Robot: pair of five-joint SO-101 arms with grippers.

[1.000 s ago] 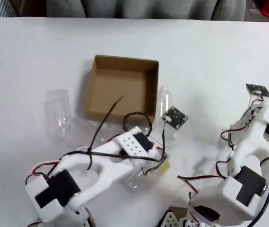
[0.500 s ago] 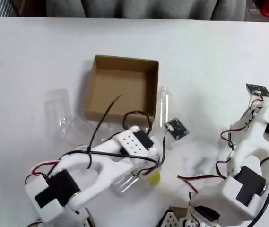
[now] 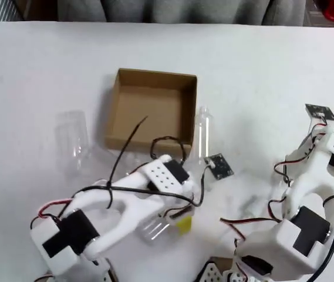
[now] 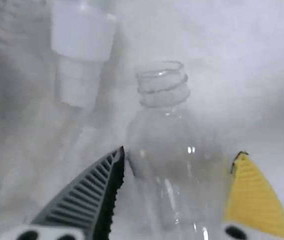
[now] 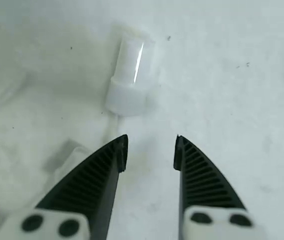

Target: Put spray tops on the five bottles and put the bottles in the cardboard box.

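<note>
Your left gripper (image 4: 181, 152) grips a clear bottle (image 4: 174, 185) by its body. The grey ribbed finger (image 4: 94, 200) presses one side and the yellow finger (image 4: 251, 200) stands at the other. The bottle's threaded neck (image 4: 161, 82) is bare and open, and it points away from the fingers over the white table (image 4: 261, 75). Just beyond the neck and off to the grey finger's side is a white spray top (image 4: 82, 45).

Your right gripper (image 5: 150, 142) hangs low over the table with its two dark fingers parted and nothing between them. A capped spray top (image 5: 129, 75) lies on its side just past the fingertips. Its thin dip tube (image 5: 114, 125) runs back toward one finger without entering the gap.

From above, the held bottle lies near the table's front edge, a short way in front of the cardboard box (image 3: 149, 111). A second clear bottle (image 3: 203, 129) is just beside the box's wall. A third clear bottle (image 3: 73, 138) lies well apart on the box's other side.
</note>
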